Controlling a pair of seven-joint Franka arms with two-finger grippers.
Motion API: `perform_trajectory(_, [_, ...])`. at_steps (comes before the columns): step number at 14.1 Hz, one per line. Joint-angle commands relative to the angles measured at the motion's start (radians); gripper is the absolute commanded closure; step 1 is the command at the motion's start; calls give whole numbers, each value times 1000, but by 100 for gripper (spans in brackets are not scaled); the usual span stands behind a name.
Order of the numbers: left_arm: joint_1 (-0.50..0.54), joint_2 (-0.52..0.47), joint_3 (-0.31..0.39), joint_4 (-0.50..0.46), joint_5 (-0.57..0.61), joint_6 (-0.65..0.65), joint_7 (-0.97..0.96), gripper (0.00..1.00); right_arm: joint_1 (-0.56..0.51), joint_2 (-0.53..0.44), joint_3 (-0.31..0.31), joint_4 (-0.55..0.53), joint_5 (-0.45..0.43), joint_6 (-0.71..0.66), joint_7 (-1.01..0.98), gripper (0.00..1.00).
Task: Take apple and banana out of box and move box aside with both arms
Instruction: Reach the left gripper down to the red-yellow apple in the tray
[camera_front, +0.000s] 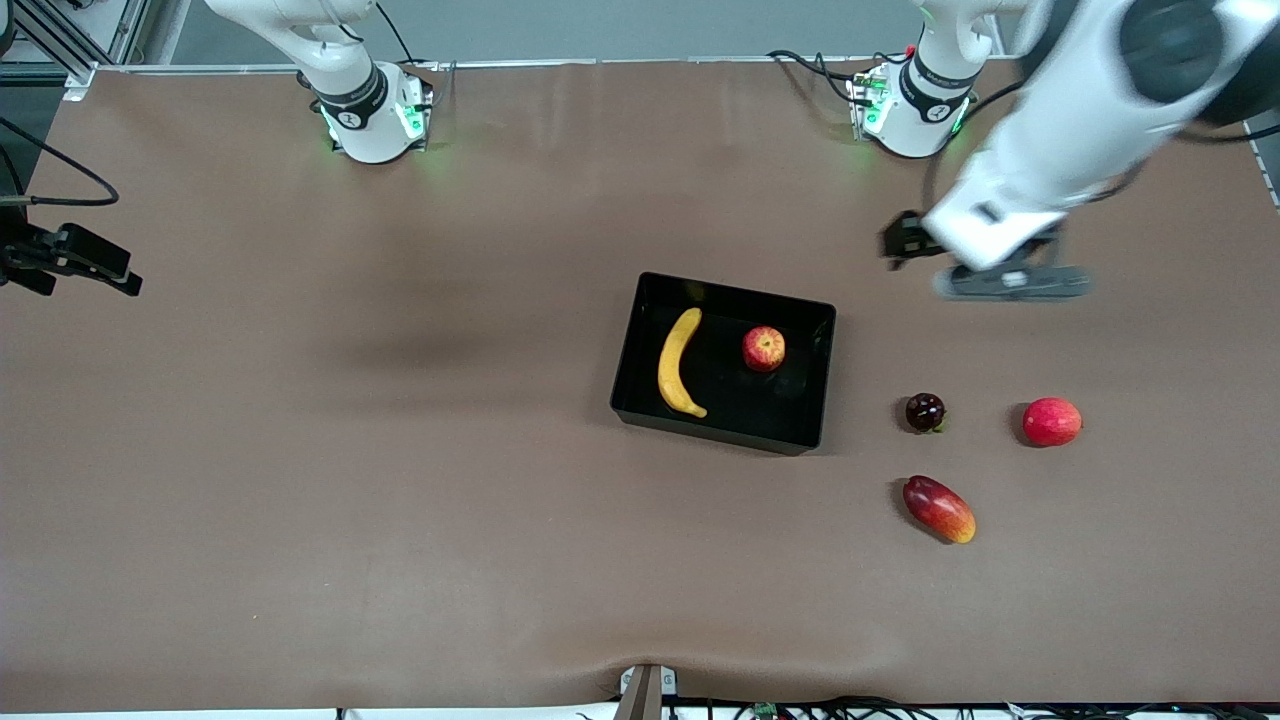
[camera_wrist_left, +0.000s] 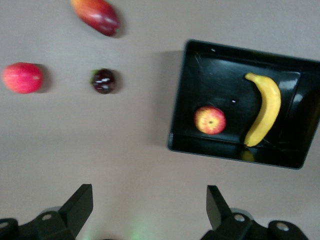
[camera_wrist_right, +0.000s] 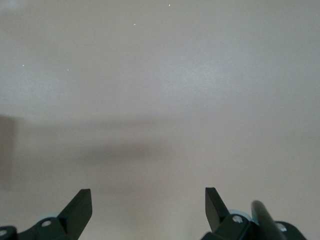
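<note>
Black box (camera_front: 722, 425) sits mid-table, slightly toward the left arm's end. Banana (camera_front: 679, 362) and apple (camera_front: 763, 348) both lie inside it, apart from each other: banana lengthwise along the wall on the right arm's side, apple toward the other wall and the robots' edge.

Left arm reaches out from its base, forearm angled down. Left gripper (camera_front: 1012, 282) hangs in the air over bare tabletop, between its base and the loose fruit. Wrist cam: fingers (camera_wrist_left: 80, 202) spread wide, nothing between them.

Right gripper (camera_wrist_right: 148, 200) is also spread wide and empty, over bare table per its wrist cam. In front view only the right arm's base, first links and gripper show.

Loose on the table toward the left arm's end: dark round fruit (camera_front: 925, 412), pinkish-red round fruit (camera_front: 1051, 421) beside it, mango (camera_front: 939, 508) nearer the front cam than both. None touching each other or the box.
</note>
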Motion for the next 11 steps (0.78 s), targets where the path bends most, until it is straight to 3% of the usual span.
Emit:
perform_trajectory(1, [10,-18,-76,-144,-5,135,-12,0,-8,6,7,17,-14,-14,-3,0])
perform_trajectory(4, [-4,22,-151,-238,-4,296,-127,0,-8,6,7,17,-14,-14,-3,0])
perform_trajectory(11, [-102,238,-156,-239,143,467,-277,0,-11,6,5,18,-14,-14,-3,0])
